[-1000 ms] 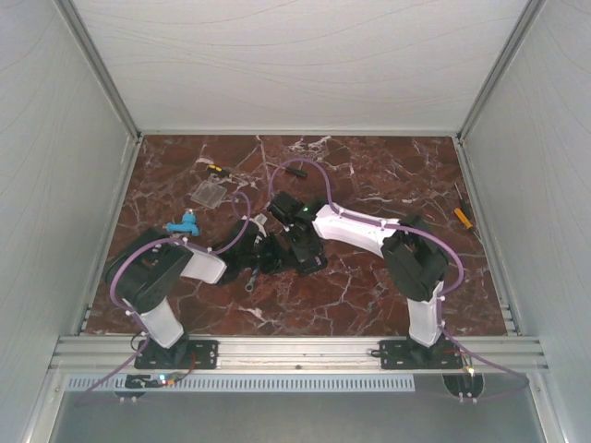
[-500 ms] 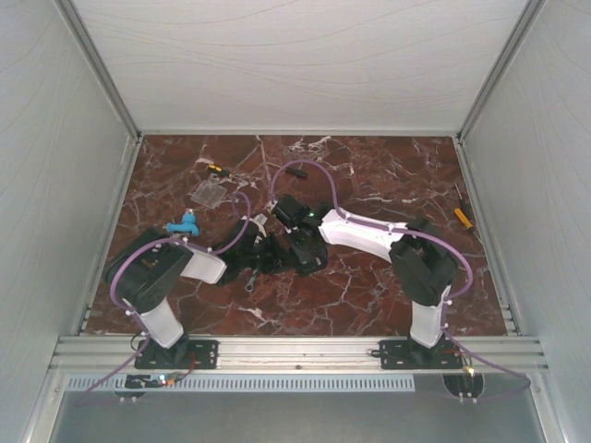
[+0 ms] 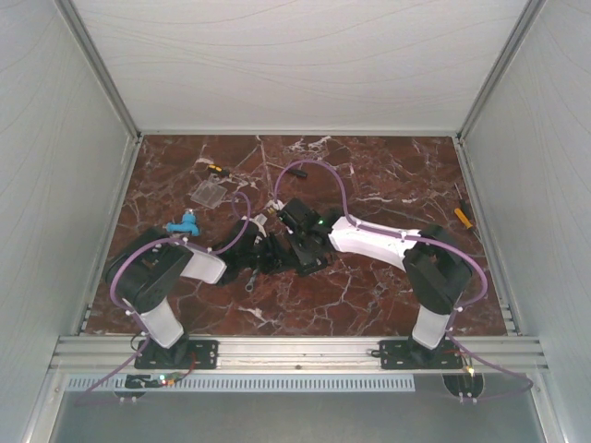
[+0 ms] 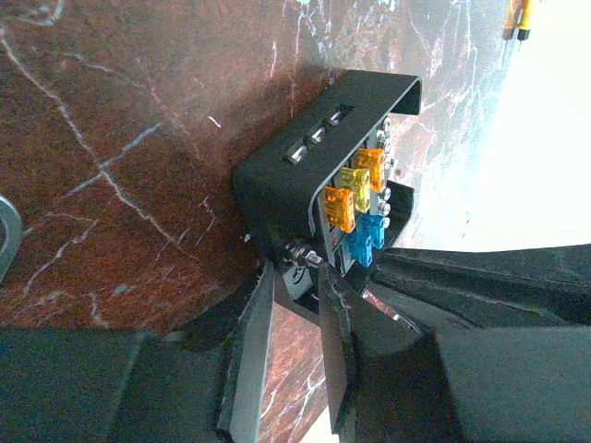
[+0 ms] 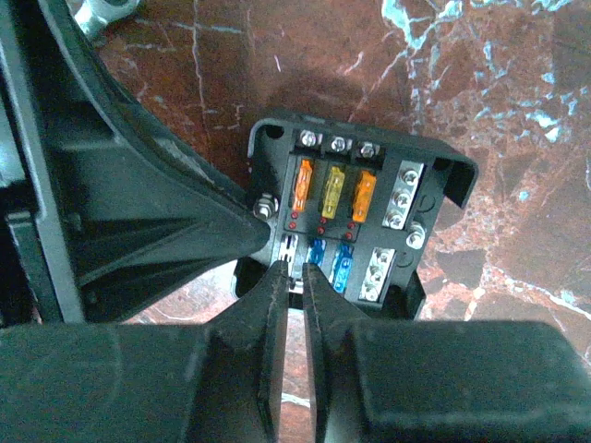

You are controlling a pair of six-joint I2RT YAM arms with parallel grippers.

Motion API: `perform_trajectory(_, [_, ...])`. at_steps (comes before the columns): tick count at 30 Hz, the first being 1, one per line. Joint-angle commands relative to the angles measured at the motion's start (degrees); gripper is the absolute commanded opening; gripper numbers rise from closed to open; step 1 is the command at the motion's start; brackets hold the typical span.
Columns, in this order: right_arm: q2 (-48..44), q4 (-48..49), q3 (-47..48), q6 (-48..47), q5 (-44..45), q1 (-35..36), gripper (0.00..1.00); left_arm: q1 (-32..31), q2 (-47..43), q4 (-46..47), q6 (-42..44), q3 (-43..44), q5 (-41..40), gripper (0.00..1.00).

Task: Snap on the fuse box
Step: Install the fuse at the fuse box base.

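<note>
- The left gripper has its fingers clamped on one wall of the fuse box, which is on the marble table. Both wrist cameras show it at that wall.
- From above, the box is lost among the two black grippers at mid-table.
- The right gripper hangs over the box's near edge, its fingers almost together with a thin slit between them. I cannot tell whether they pinch anything.

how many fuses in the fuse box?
5 in the fuse box, right wrist view: upper row orange, yellow, orange; lower row two blue. The right jaws partly cover the lower-left slot, so a sixth may be hidden.
</note>
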Motion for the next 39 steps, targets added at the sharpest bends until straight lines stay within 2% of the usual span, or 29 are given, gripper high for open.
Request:
perform_trajectory(1, [1.29, 3.84, 0.3, 1.41, 1.27, -0.3, 0.07, -0.04, 0.44, -0.07, -0.07, -0.07, -0.59, 0.26])
perform_trajectory(10, [2.92, 1.72, 1.53, 1.98, 4.53, -0.31, 0.02, -0.04, 0.64, -0.17, 0.09, 0.09, -0.53, 0.26])
perform_trajectory(17, [3.95, 0.77, 1.95, 1.66, 3.77, -0.31, 0.01, -0.04, 0.74, -0.09, 0.09, 0.22, -0.21, 0.26])
perform_trajectory(20, [1.35, 2.42, 1.13, 1.32, 1.92, -0.32, 0.02, -0.11, 0.61, 0.01, 0.18, 0.35, 0.08, 0.26])
perform_trajectory(26, [-5.4, 6.11, -2.87, 0.9, 1.58, -1.43, 0.14, -1.53, 0.26, -0.17, 0.04, 1.37, 0.28, 0.26])
perform_trajectory(30, [-8.06, 7.64, -5.21, -0.03, 1.99, -2.84, 0.23, -1.81, -3.94, -2.6, 0.65, 0.63, -2.08, 0.31])
perform_trajectory(35, [-10.53, 12.55, -7.46, -2.27, 0.02, -5.46, 0.39, -0.72, -13.35, -11.37, 4.82, 0.04, -8.51, 0.44])
perform_trajectory(39, [-9.58, 16.16, -6.89, -4.07, -1.02, -7.25, 0.46, 1.97, -19.13, -18.86, 9.89, 1.11, -13.54, 0.54])
